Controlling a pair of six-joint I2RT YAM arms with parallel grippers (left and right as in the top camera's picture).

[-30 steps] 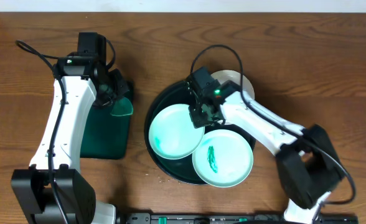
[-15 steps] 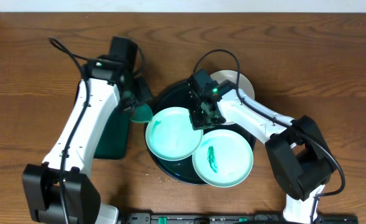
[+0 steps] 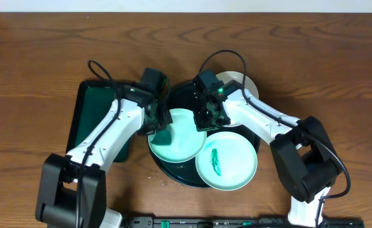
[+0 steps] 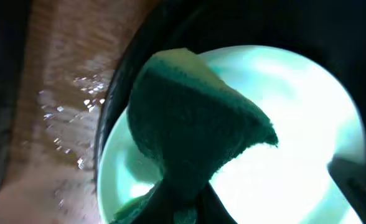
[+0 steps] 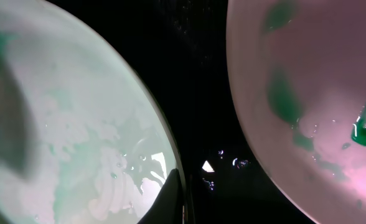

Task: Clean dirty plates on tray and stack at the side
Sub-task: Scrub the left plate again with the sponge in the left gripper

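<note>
- Grips a dark green sponge (image 3: 161,121) in the left gripper (image 4: 182,204), jaws clenched on its bunched end.
- Holds that sponge over the left side of the left plate (image 3: 185,144); cannot tell whether it touches.
- Pinches the right rim of the same plate with the right gripper (image 5: 177,200), jaws shut tight on the thin edge.
- Shows the left plate lying inside the round black tray (image 3: 176,172), pale mint with faint green streaks.
- Shows the front plate (image 3: 233,166) just beside it in the tray, edges meeting, with a green smear (image 3: 216,158) at the centre.
- Shows the back plate (image 3: 244,82) at the tray's far right edge, partly hidden by the right arm.
- Places a rectangular green tray (image 3: 94,120) on the tabletop (image 3: 34,76), left of the black tray, under the left arm.
</note>
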